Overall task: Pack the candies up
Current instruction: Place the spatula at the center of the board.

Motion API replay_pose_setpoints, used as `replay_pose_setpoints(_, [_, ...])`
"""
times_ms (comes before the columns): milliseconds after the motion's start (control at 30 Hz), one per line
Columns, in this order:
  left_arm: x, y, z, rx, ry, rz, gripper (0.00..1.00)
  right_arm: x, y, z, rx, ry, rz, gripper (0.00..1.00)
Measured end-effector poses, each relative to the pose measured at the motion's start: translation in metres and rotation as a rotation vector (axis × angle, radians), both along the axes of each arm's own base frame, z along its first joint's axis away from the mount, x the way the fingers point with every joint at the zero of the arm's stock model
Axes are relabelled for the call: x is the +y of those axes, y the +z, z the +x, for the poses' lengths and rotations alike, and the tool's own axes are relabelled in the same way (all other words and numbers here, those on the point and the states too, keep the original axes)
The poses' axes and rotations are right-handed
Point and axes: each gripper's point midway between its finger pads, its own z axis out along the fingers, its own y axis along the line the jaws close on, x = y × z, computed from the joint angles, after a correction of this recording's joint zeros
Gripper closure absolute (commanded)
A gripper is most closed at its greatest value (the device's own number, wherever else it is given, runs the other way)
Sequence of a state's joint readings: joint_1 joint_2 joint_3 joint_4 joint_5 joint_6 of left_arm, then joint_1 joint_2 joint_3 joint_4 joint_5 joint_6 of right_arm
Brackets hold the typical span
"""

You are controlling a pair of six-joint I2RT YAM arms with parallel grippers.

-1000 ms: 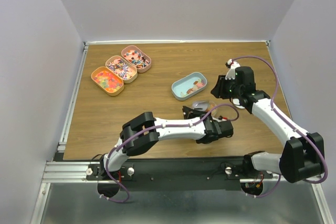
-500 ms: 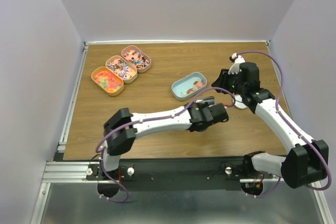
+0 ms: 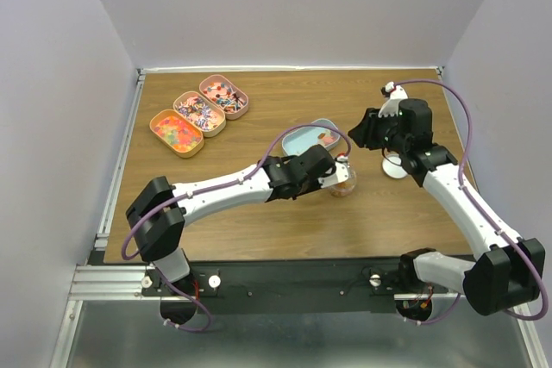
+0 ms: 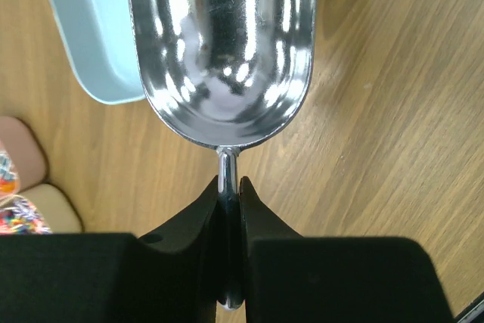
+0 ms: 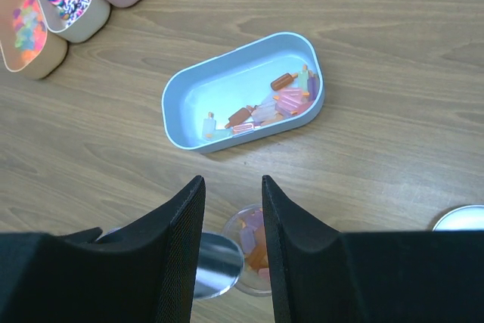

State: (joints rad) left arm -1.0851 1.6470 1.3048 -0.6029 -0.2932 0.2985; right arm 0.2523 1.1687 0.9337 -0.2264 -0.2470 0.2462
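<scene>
By my silver scoop: blue tin, clear cup of candies; left gripper pinches the scoop's handle, right gripper gapes empty.

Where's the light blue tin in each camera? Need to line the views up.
Top external: light blue tin right of centre, near side hidden by the left arm.
Left wrist: top-left corner, one end only, beside the silver scoop.
Right wrist: centre, whole, candies at its right end.
Shared landmark: row of three candy tins, near each left edge.
</scene>
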Motion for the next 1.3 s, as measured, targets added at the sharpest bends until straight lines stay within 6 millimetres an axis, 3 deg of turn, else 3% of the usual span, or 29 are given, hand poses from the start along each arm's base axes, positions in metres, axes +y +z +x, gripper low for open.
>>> replay_pose_setpoints(133, [0.011, -0.021, 0.004, 0.069, 0.015, -0.016, 1.00, 0.003, 0.000, -0.001, 0.004, 0.016, 0.005, 0.57])
replay_pose_setpoints(400, [0.013, -0.025, 0.022, 0.106, 0.063, -0.102, 1.00, 0.026, -0.014, -0.012, 0.075, 0.154, 0.060, 0.57])
replay_pose_setpoints(533, [0.026, -0.038, 0.023, 0.133, 0.113, -0.115, 1.00, 0.030, -0.015, -0.015, 0.082, 0.189, 0.072, 0.57])
replay_pose_setpoints(700, [0.050, -0.073, -0.004, 0.230, 0.149, -0.083, 1.00, 0.032, -0.019, -0.015, 0.096, 0.200, 0.076, 0.57])
replay_pose_setpoints(833, [0.056, -0.085, -0.019, 0.278, 0.152, -0.080, 1.00, 0.033, -0.029, -0.015, 0.125, 0.202, 0.072, 0.57])
replay_pose_setpoints(1033, [0.041, -0.087, -0.037, 0.290, 0.089, -0.067, 1.00, 0.032, -0.041, -0.017, 0.153, 0.203, 0.063, 0.57])
replay_pose_setpoints(1200, [0.027, -0.106, -0.057, 0.307, 0.031, 0.009, 1.00, 0.031, -0.049, -0.020, 0.168, 0.202, 0.055, 0.57])
replay_pose_setpoints(1300, [0.027, -0.109, -0.058, 0.308, 0.030, 0.019, 0.83, 0.029, -0.053, -0.021, 0.171, 0.201, 0.048, 0.57])
